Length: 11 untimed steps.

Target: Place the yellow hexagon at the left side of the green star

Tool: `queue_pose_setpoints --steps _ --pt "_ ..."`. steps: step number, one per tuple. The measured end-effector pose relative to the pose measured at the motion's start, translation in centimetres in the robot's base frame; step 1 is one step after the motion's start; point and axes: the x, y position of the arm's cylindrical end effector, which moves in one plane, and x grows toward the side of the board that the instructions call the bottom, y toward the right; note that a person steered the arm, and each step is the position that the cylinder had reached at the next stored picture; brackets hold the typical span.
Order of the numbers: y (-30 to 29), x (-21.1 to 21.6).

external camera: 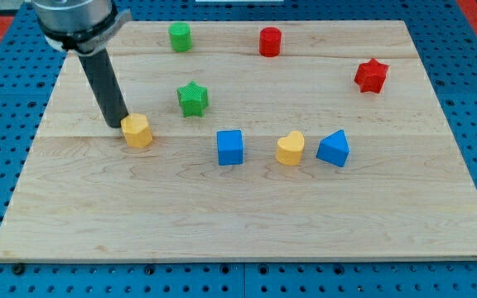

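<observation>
The yellow hexagon [137, 131] lies on the wooden board, left of centre. The green star [193, 98] stands up and to the right of it, a short gap away. My tip [117, 123] is at the hexagon's upper left edge, touching or nearly touching it. The dark rod rises from there toward the view's top left.
A green cylinder [180, 36] and a red cylinder [270, 41] stand near the view's top. A red star [371, 75] is at the right. A blue cube [230, 147], a yellow heart [290, 148] and a blue triangle [334, 149] form a row right of the hexagon.
</observation>
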Motion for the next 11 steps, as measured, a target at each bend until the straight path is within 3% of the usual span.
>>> queue_pose_setpoints --steps 4,7,9,11 --pt "-1.9 0.1" --pt "2.9 0.8" --pt "2.7 3.7" --pt "-0.6 -3.1"
